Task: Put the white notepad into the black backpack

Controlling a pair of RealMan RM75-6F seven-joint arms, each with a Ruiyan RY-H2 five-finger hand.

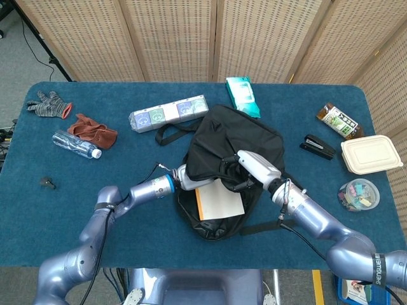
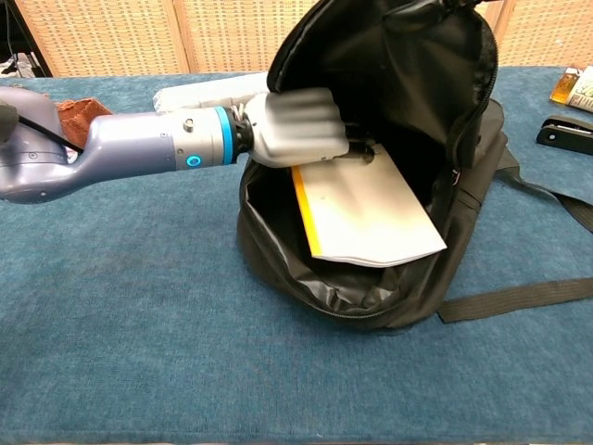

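Observation:
The black backpack [image 1: 235, 136] lies in the middle of the table with its mouth open toward me. My right hand [image 1: 256, 166] grips the upper flap and holds it raised; the chest view does not show this hand. The white notepad [image 1: 219, 202] with an orange spine sits partly inside the opening, its lower corner sticking out. My left hand [image 1: 186, 176] reaches in from the left and holds the notepad's upper edge under the flap. The chest view shows the left hand [image 2: 296, 130] on the notepad [image 2: 366, 213] inside the backpack [image 2: 398, 74].
Behind the bag lie a row of tissue packs [image 1: 168, 113] and a green wipes pack [image 1: 242, 95]. A bottle [image 1: 76, 144], brown cloth [image 1: 94, 131] and gloves [image 1: 48, 105] sit at the left. A stapler [image 1: 317, 146], snack pack [image 1: 339, 121], lunch box [image 1: 371, 154] and clip tub [image 1: 359, 194] sit at the right.

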